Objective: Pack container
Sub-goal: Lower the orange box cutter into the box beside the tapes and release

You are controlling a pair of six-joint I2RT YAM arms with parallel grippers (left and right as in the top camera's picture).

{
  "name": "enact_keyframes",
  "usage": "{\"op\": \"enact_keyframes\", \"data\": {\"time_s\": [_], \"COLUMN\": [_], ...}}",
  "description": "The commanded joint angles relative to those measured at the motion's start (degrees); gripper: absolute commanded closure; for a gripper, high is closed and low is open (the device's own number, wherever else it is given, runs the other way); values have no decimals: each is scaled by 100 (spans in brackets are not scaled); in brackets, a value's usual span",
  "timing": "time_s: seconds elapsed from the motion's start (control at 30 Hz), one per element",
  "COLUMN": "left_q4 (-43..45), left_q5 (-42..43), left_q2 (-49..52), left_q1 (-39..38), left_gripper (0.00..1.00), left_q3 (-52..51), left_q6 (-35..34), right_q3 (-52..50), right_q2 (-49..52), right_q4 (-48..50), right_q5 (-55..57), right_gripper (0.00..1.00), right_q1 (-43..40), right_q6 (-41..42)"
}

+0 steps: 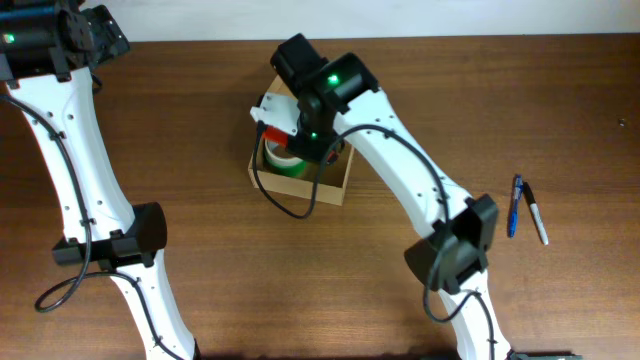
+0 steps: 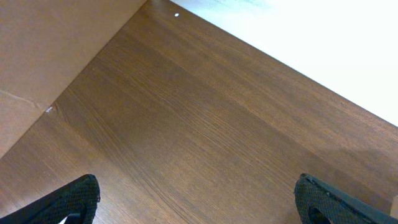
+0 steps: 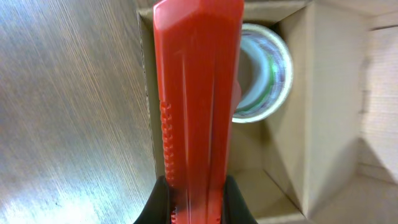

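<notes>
The container (image 1: 336, 186), a tan cardboard box, stands open at the middle back of the table. A green tape roll (image 1: 284, 160) lies inside it and also shows in the right wrist view (image 3: 268, 68). My right gripper (image 3: 198, 200) is shut on a red utility knife (image 3: 196, 93) and holds it over the open container. In the overhead view the knife (image 1: 274, 136) shows under the right wrist. My left gripper (image 2: 196, 190) is open and empty above bare table at the far left back.
A blue pen (image 1: 516, 205) and a black-and-white marker (image 1: 537, 213) lie on the table at the right. A tan cardboard surface (image 2: 43, 56) fills the upper left of the left wrist view. The right arm's cable (image 1: 290, 208) hangs in front of the container.
</notes>
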Motion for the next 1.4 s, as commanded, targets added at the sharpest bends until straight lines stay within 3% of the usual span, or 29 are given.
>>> {"op": "enact_keyframes", "data": {"time_s": [0.0, 0.3, 0.7, 1.13, 1.37], "left_q4": [0, -2, 0, -2, 0], "left_q5": [-59, -59, -59, -59, -59], "left_q2": [-76, -76, -76, -76, -76], "left_q1": [20, 20, 20, 20, 20], "left_gripper": [0, 0, 0, 0, 0], "left_q3": [-15, -15, -15, -15, -15], "left_q6": [48, 48, 48, 48, 48], "right_q3": [55, 50, -118, -236, -234], "right_q2": [334, 909, 931, 931, 931], "right_q4": [15, -2, -4, -24, -31], "right_q5": [-114, -116, -120, -94, -83], "right_gripper": [96, 96, 96, 67, 60], "right_q1": [-4, -4, 2, 0, 0], "right_q6": [-114, -125, -175, -173, -153]}}
